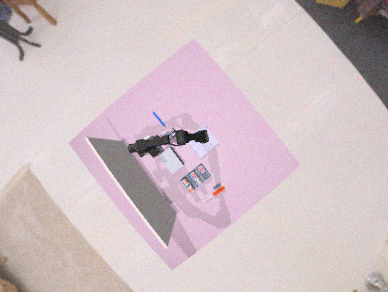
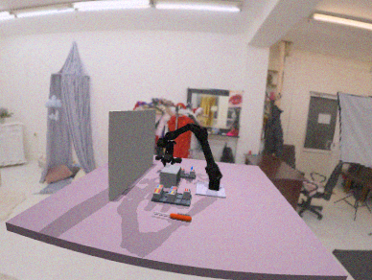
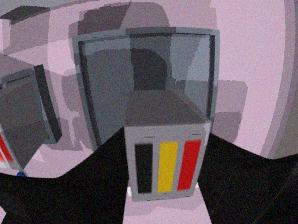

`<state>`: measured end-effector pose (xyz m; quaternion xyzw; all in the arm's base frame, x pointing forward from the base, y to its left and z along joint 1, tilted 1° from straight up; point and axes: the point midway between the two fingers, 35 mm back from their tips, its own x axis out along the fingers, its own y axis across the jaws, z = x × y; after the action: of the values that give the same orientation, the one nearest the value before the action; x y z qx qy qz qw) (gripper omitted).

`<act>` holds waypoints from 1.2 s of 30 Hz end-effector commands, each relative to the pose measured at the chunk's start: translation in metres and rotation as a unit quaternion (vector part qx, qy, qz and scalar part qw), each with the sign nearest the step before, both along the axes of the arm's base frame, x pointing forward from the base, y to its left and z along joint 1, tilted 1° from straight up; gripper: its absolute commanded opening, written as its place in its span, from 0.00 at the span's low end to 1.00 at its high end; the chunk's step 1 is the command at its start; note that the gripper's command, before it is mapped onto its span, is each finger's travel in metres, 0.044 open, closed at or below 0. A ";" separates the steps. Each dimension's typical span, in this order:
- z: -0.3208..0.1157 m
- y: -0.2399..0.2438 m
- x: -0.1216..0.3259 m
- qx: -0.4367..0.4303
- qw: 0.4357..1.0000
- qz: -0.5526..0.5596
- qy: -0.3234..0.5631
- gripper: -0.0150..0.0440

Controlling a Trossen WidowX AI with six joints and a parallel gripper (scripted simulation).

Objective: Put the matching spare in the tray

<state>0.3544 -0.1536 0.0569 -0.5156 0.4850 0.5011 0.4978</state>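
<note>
My gripper (image 2: 168, 161) (image 3: 157, 131) is shut on a grey block with black, yellow and red stripes; the block (image 3: 150, 133) shows between the fingers in the wrist view. A blue-grey tray (image 3: 172, 31) with a raised rim lies beyond and below it, with a dark shadow inside; the exact height of the block above it is unclear. Another grey unit (image 3: 25, 105) with red stripes stands at the left of the wrist view. The dark rack (image 1: 195, 177) (image 2: 165, 201) holds several striped spares. The printed code on the mounted unit's back cannot be read here.
A tall grey panel (image 1: 135, 180) (image 2: 129, 153) stands beside the work area. A pale grey box (image 1: 171, 160) (image 2: 170, 175) stands between the gripper and the rack. An orange screwdriver (image 1: 218, 191) (image 2: 181, 218) lies beyond the rack. A blue stick (image 1: 159, 119) lies on the other side.
</note>
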 end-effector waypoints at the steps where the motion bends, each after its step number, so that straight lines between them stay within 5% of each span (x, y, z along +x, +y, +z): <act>1: -0.004 0.000 -0.002 0.000 1.000 0.001 0.004 0.25; 18: -0.001 0.000 0.000 0.000 1.000 0.000 0.000 1.00; 28: 0.104 0.000 -0.004 0.000 1.000 0.001 0.003 1.00; 36: 0.104 0.000 0.000 -0.004 1.000 -0.001 -0.008 1.00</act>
<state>0.3540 -0.1540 0.1643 -0.5241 0.4819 0.4917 0.5013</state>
